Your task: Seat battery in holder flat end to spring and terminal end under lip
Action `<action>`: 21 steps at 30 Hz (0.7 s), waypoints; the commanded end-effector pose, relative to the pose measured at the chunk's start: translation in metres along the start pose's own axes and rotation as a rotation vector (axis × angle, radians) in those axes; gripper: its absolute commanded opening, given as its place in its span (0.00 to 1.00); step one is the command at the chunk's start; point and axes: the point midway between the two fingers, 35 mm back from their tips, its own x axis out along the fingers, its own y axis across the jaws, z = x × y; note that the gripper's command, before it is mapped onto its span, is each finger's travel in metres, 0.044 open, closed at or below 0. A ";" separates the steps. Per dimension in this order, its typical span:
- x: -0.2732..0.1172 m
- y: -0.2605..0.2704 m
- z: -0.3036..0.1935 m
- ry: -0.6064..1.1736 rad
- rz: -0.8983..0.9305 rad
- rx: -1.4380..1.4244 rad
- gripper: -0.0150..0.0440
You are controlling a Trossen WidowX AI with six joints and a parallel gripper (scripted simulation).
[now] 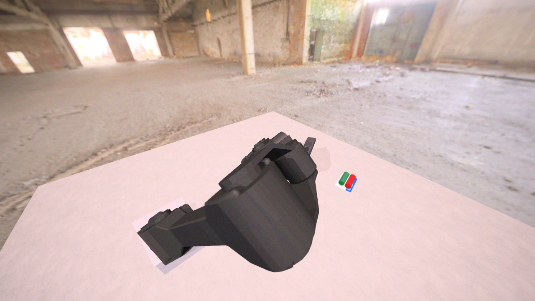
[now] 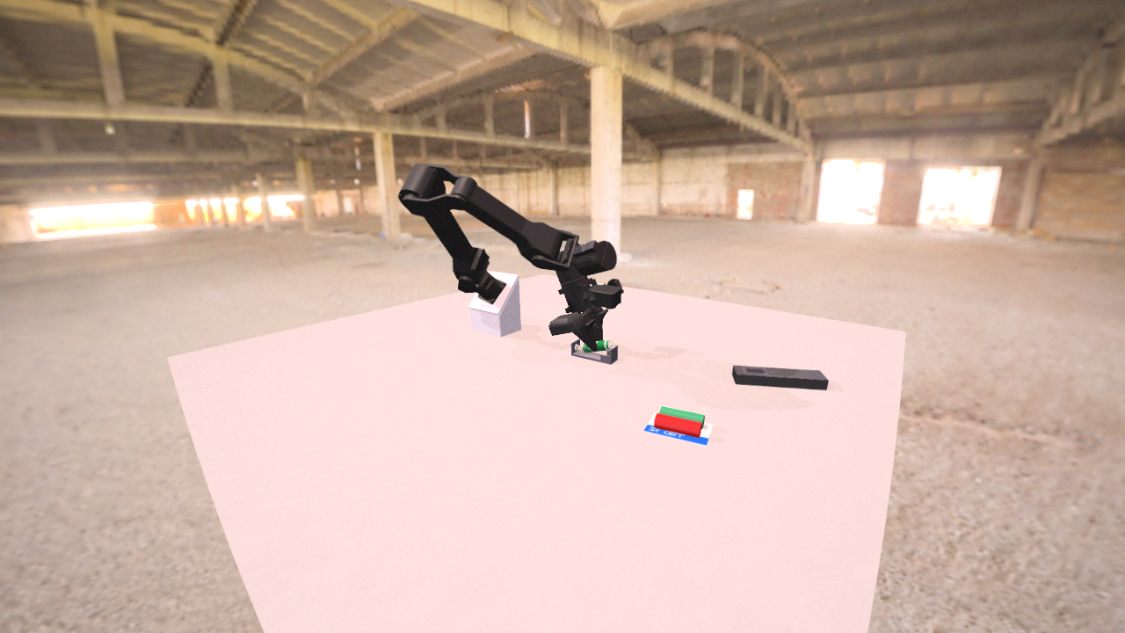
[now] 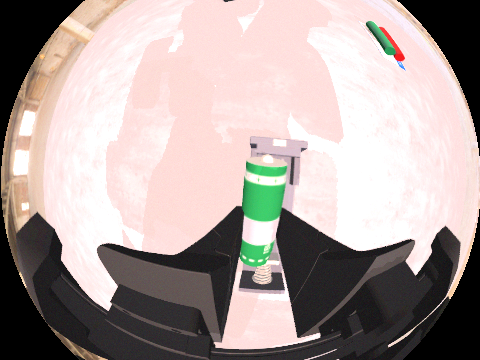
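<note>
The green-and-white battery (image 3: 262, 200) (image 2: 604, 345) is between the fingers of my gripper (image 3: 259, 214) (image 2: 594, 345), which is shut on it. In the wrist view its nubbed terminal end points up the picture, towards the lipped end wall of the grey holder (image 3: 295, 145) (image 2: 611, 355). The coil spring (image 3: 262, 274) shows just beyond the flat end; contact is not clear. The battery looks slightly skewed against the holder and sits high, its terminal end not seen under the lip. The arm hides battery and holder in the top view.
A green cylinder (image 1: 343, 178) (image 2: 682, 415) (image 3: 380, 37) and a red cylinder (image 1: 350, 181) (image 2: 677, 425) (image 3: 395, 46) lie side by side on a blue-and-white card. A black bar (image 1: 309, 143) (image 2: 779, 378) lies farther off. The arm's base stands on a white block (image 2: 510, 316).
</note>
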 end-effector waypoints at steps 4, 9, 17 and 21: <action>0.005 0.003 -0.006 0.059 0.009 -0.005 0.37; 0.005 0.003 -0.005 0.086 0.010 -0.003 0.37; 0.006 0.002 -0.005 0.129 0.011 0.001 0.37; 0.006 0.001 -0.005 0.150 0.012 0.003 0.37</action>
